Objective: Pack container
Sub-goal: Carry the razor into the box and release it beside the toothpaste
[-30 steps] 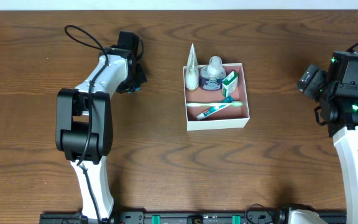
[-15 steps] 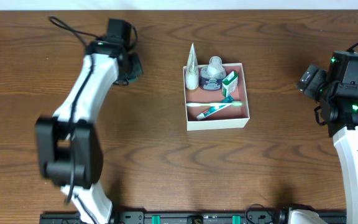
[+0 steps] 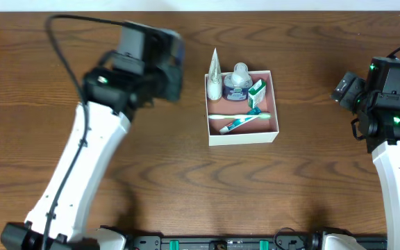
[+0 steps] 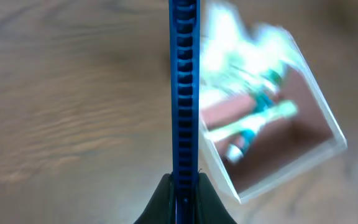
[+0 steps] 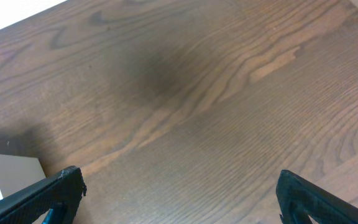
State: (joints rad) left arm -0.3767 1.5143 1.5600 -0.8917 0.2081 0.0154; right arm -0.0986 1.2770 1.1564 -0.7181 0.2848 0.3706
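The box [image 3: 244, 137] sits mid-back on the brown wood worktop [image 3: 186, 187]. The left end effector [image 4: 184, 74], pinched closed on a thin blue object, has swung nearer the box. The right end effector [image 5: 179, 199] stays wide open, empty, far right.

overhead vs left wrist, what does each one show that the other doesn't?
Overhead only: the right arm off to the right of the container, plus the white links of the left arm. Left wrist only: the left fingers closed on a thin blue ridged object. Both: the container on the wood table with a toothbrush lying inside, blurred in the wrist view.
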